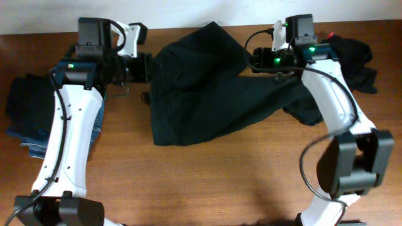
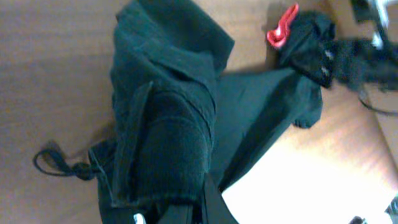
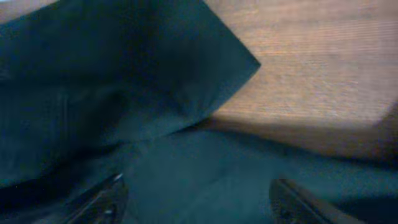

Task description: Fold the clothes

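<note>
At the ten o'clock corner of the black garment (image 1: 201, 94), my left gripper (image 1: 149, 68) is clamped on its edge. At two o'clock my right gripper (image 3: 199, 196) gapes wide, holding nothing

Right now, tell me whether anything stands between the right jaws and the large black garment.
Nothing visible does. In the right wrist view the right jaws stand wide apart directly over the large black garment, with only its fabric below them. The wooden table shows beyond the garment's corner.
</note>
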{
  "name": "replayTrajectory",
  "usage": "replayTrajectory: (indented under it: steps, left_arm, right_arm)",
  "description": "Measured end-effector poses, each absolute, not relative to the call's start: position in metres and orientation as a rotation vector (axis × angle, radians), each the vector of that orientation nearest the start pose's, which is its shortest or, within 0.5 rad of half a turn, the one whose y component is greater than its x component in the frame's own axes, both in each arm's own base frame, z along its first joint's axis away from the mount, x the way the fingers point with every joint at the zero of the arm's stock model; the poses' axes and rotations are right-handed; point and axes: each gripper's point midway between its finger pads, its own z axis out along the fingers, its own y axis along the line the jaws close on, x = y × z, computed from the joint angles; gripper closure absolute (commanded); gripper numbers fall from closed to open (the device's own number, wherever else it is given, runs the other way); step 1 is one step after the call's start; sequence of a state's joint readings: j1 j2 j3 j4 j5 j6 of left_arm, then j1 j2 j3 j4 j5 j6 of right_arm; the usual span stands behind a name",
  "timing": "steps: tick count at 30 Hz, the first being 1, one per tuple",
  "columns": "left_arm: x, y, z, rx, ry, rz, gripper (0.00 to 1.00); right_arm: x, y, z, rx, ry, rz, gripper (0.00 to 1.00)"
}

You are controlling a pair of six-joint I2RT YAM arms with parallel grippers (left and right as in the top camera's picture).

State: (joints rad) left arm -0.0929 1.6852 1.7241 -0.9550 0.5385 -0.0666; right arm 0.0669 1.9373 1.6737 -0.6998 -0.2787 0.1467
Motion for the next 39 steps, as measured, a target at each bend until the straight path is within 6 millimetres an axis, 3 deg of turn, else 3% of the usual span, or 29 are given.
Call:
replayTrajectory:
  steps: [6,11,16,17,19,20,30,34,39]
  left_arm:
    - [0.4,-0.118,0.254,0.223,2.545,-0.679,0.99]
    - [0.382,-0.095,0.263,0.109,2.589,-0.522,0.99]
    - [0.359,-0.073,0.27,-0.036,2.631,-0.393,0.99]
    - [0.355,-0.068,0.269,-0.07,2.648,-0.362,0.99]
    - [0.35,-0.059,0.264,-0.13,2.678,-0.301,0.99]
    - [0.348,-0.055,0.262,-0.155,2.688,-0.273,0.99]
    - [0.349,-0.037,0.261,-0.249,2.679,-0.153,0.99]
    - [0.352,-0.036,0.262,-0.251,2.668,-0.139,0.99]
    - [0.353,-0.035,0.262,-0.253,2.662,-0.132,0.99]
  right_arm:
    - [0.524,0.093,0.135,-0.038,2.489,0.519,0.21]
    - [0.544,0.107,0.109,-0.076,2.453,0.572,0.42]
    - [0.566,0.131,0.08,-0.103,2.396,0.629,0.48]
    - [0.568,0.135,0.076,-0.104,2.39,0.637,0.43]
    - [0.568,0.145,0.069,-0.105,2.393,0.659,0.17]
    - [0.566,0.148,0.067,-0.106,2.4,0.669,0.12]
    - [0.531,0.151,0.043,-0.046,2.588,0.709,0.09]
    - [0.527,0.158,0.048,0.017,2.589,0.829,0.09]
    - [0.538,0.167,0.062,0.131,2.531,0.939,0.08]
